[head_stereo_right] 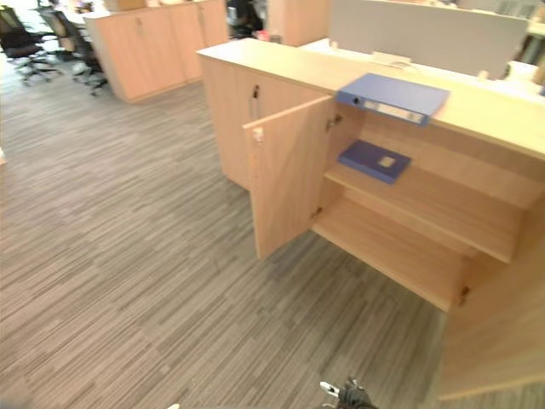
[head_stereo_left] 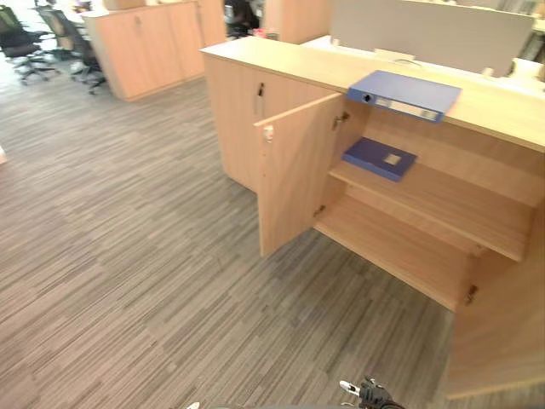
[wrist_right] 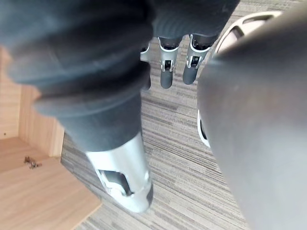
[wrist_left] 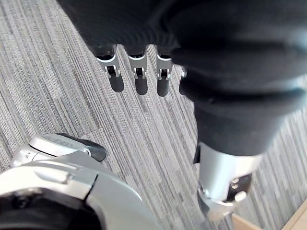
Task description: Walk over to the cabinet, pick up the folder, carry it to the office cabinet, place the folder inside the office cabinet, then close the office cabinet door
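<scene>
A light-blue ring folder [head_stereo_left: 403,94] lies flat on the wooden top [head_stereo_left: 289,64] of the low office cabinet, above its open compartment. A darker blue flat folder [head_stereo_left: 379,158] rests on the upper shelf inside. The cabinet's left door [head_stereo_left: 294,175] stands open towards me, and the right door [head_stereo_left: 502,332] is swung out at the near right. My left hand [wrist_left: 139,72] hangs over the carpet with straight fingers and holds nothing. My right hand [wrist_right: 165,67] hangs the same way short of the cabinet, near its open right door.
Striped grey carpet [head_stereo_left: 128,256] stretches between me and the cabinet. More wooden cabinets [head_stereo_left: 145,47] and office chairs [head_stereo_left: 25,43] stand at the far left. A grey partition [head_stereo_left: 426,34] rises behind the cabinet top.
</scene>
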Tool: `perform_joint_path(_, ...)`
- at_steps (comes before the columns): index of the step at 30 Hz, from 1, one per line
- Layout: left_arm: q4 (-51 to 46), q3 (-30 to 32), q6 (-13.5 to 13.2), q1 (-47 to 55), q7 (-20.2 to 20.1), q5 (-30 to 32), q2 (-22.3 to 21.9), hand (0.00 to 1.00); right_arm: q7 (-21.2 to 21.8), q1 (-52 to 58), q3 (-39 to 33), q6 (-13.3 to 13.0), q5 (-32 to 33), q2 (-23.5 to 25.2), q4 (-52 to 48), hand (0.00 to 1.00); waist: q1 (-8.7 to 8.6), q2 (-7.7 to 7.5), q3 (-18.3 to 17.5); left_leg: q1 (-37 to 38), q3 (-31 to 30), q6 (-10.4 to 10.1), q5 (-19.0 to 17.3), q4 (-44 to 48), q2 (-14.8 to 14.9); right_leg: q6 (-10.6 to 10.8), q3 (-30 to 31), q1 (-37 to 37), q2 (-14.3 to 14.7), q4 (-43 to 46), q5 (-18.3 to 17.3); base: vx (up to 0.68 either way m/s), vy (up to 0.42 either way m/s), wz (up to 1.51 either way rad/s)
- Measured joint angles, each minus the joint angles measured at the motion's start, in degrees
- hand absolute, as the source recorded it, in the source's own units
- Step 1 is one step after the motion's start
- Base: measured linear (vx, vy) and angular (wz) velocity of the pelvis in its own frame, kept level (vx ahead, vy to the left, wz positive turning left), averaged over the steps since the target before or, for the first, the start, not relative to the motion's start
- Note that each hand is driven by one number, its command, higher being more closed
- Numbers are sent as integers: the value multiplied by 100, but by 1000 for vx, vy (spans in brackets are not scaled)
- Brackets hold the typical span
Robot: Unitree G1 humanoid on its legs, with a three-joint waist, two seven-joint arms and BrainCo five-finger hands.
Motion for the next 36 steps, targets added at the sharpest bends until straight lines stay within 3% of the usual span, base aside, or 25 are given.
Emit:
perform_joint_path(2,-3,-85,-4,-24,-14,-8,37,0,0,-40,166,0,-7,-16,8,0,2,-24,19,52,198,-64,-150,-80,157,0,-125,-187,164,-567,39,-42,-40,-57)
perform_joint_path(3,-1,-84,-4,-41,-16,-20,73,0,0,-59,220,0,-6,-1,8,0,-6,-107,29,98,235,-90,-172,-163,157,-51,-116,-332,199,-1041,138,-43,-92,-47)
perform_joint_path(5,0,-78,-4,-97,-13,-184,93,0,0,-66,210,2,3,28,0,0,-102,-272,4,157,151,-181,-177,-276,143,-69,-107,-422,271,-1345,625,99,-193,-5)
perform_joint_path(7,9,-32,-4,-71,-1,-360,-5,0,5,-75,221,0,0,8,16,0,-96,-142,-17,240,50,-370,-117,-462,309,-118,-95,-409,545,-1424,603,177,-166,-13)
perform_joint_path(10,9,99,-1,-25,4,-449,-54,0,16,-62,224,5,-3,-4,27,0,-130,-126,-4,486,58,-627,-129,-582,685,-303,-122,-162,1002,-1597,562,232,-193,-22)
perform_joint_path(13,3,111,-1,-21,-20,-454,-46,0,38,-18,259,11,-7,-61,45,0,-181,-117,-7,526,96,-804,-499,-179,904,-345,-153,87,1261,-1810,427,197,-101,-9)
perform_joint_path(15,7,124,0,7,-35,-466,-36,0,43,8,271,11,19,-76,43,0,-216,-123,-32,233,117,-896,-908,686,1024,-296,-113,223,1386,-1970,312,153,-40,-10)
perform_joint_path(16,-48,194,2,23,-39,-471,-3,0,45,49,377,9,95,-48,43,0,-200,-211,-48,-353,111,-1008,-1128,2045,1141,-340,-48,358,1463,-2156,290,188,-50,-24)
perform_joint_path(18,-85,251,27,55,-38,-587,-57,0,46,74,481,10,255,-107,69,0,-147,-161,-23,-952,58,-1129,-1122,3747,1414,-398,196,597,1682,-2319,373,223,-38,-62)
perform_joint_path(19,-85,345,35,111,-36,-710,-122,0,42,119,486,9,303,-137,96,0,-116,-135,-32,-1227,-26,-1348,-880,4592,1593,-430,359,787,1836,-2437,357,219,7,-77)
perform_joint_path(20,-84,383,39,121,-36,-731,-114,0,40,155,519,10,314,-136,98,0,-89,-147,-46,-1348,-96,-1348,-911,4953,1608,-446,431,882,1867,-2497,345,303,46,-78)
perform_joint_path(22,-117,418,53,91,-35,-806,-105,0,30,131,706,25,381,-226,184,0,24,-166,-20,-1728,-135,-1123,-1299,5525,1453,-563,846,1074,1877,-2629,263,328,133,-76)
perform_joint_path(24,-290,503,48,70,-29,-832,-154,0,8,-6,863,74,450,-259,322,0,159,-199,136,-2268,-162,-710,-1740,5372,1042,-525,1309,1275,1667,-2701,247,242,181,-109)
perform_joint_path(25,-313,503,48,72,-27,-839,-154,0,-1,-35,931,79,467,-263,325,0,186,-213,154,-2366,-211,-651,-1775,5185,951,-505,1409,1310,1594,-2686,237,269,299,-143)
perform_joint_path(26,-331,473,24,80,-5,-842,-146,0,-12,-124,1115,73,474,-254,350,0,244,-217,147,-2424,-679,-734,-1552,3583,636,-189,1733,1389,1356,-2648,188,307,391,-119)
perform_joint_path(27,-327,448,7,88,3,-843,-159,0,-12,-143,1160,63,471,-251,345,0,260,-170,127,-2410,-804,-703,-980,3204,610,-81,1852,1423,1306,-2629,126,417,454,-114)
perform_joint_path(28,-322,428,0,100,14,-844,-103,0,-20,-126,1255,62,477,-129,342,0,257,-245,87,-2243,-644,-547,-965,3142,482,40,1982,1497,1153,-2623,65,249,260,-41)
perform_joint_path(30,-463,370,-106,-41,36,-837,6,0,-10,-220,1449,54,475,-6,338,0,255,-435,20,-2151,-568,-546,-962,3038,281,-84,1974,1316,1047,-2688,236,241,172,-24)
perform_joint_path(32,-452,357,-112,-141,38,-836,22,0,-23,-303,1499,51,475,-33,363,0,246,-444,39,-2055,-635,-539,-970,3105,126,-102,1986,1337,973,-2721,289,188,145,-34)
perform_joint_path(36,-308,336,-110,-110,41,-816,51,0,-17,-318,1411,3,453,5,367,0,330,-380,-187,-1377,-655,-383,-878,2250,-35,33,2214,1344,763,-2806,823,144,122,-55)
